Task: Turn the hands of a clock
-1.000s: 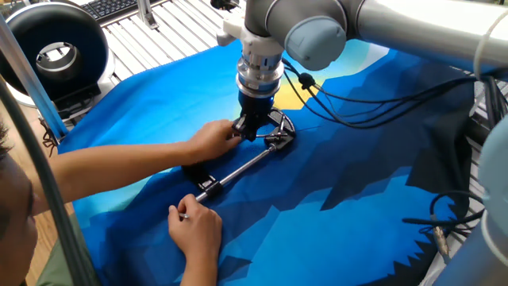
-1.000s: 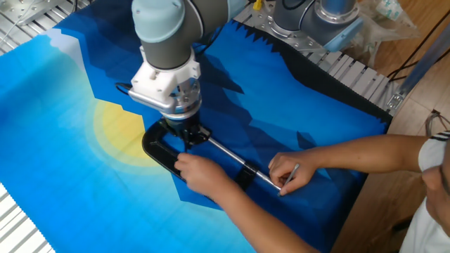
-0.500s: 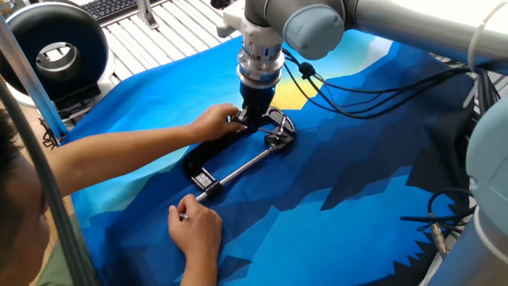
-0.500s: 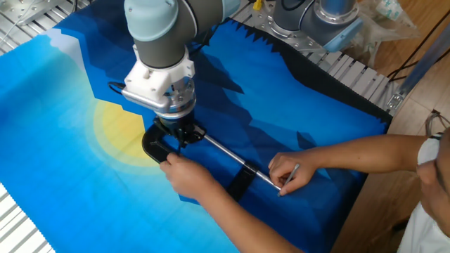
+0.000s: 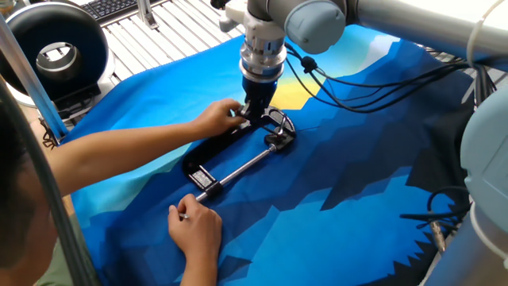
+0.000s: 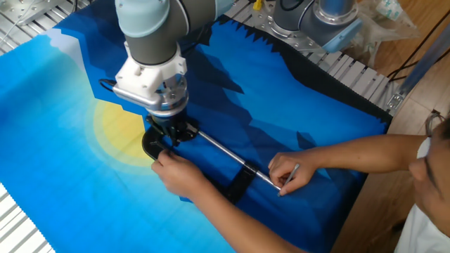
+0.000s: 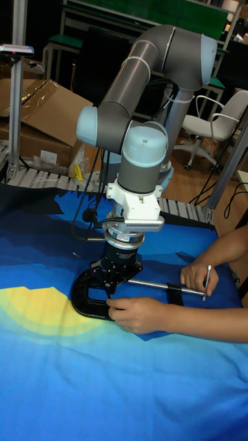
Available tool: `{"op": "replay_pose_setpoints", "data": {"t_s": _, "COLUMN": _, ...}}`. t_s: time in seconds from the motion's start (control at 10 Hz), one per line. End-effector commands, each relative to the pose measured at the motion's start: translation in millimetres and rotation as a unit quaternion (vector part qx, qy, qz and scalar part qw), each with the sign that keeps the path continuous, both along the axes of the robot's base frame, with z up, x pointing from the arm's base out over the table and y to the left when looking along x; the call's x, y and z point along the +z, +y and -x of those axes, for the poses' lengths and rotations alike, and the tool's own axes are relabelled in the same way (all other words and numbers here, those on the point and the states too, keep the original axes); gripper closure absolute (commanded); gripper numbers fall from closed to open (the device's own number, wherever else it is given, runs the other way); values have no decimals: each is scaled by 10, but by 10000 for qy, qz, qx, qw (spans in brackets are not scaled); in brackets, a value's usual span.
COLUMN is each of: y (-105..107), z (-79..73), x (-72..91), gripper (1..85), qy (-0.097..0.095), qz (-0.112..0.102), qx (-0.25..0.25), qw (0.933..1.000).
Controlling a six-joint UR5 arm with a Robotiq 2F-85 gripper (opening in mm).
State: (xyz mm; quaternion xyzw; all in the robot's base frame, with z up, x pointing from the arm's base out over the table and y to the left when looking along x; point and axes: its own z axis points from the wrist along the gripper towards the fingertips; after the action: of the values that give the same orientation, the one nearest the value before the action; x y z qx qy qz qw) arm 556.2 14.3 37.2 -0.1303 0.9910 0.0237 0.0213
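Note:
The black C-clamp lies on the blue cloth, its long screw rod pointing toward a person. My gripper points straight down into the clamp's jaw. Its dark fingers taper close together, and their tips are lost behind the clamp and the person's hand. The clamp's bow end is partly hidden under the gripper and that hand. The person's other hand holds the rod's handle end.
The person's forearms stretch across the near part of the cloth. Black cables hang from my wrist. A round black device stands at the far left, beyond the cloth on metal rails. My own arm's base stands behind.
My gripper has shifted sideways toward the yellow sun patch, and the hand by the clamp's bow end has moved the same way. The hand at the rod's handle has stayed put.

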Motion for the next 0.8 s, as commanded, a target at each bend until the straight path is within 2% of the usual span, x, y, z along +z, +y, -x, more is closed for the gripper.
{"op": "replay_pose_setpoints", "data": {"t_s": 0.0, "y": -85, "z": -31, "x": 31, "gripper": 843, "qy": -46, "qz": 1, "qx": 34, "qw": 10000}}
{"op": "replay_pose_setpoints", "data": {"t_s": 0.5, "y": -102, "z": -32, "x": 37, "gripper": 843, "qy": -51, "qz": -1, "qx": -12, "qw": 10000}}
{"op": "replay_pose_setpoints", "data": {"t_s": 0.7, "y": -86, "z": -42, "x": 94, "gripper": 843, "qy": -48, "qz": 33, "qx": -96, "qw": 9999}}
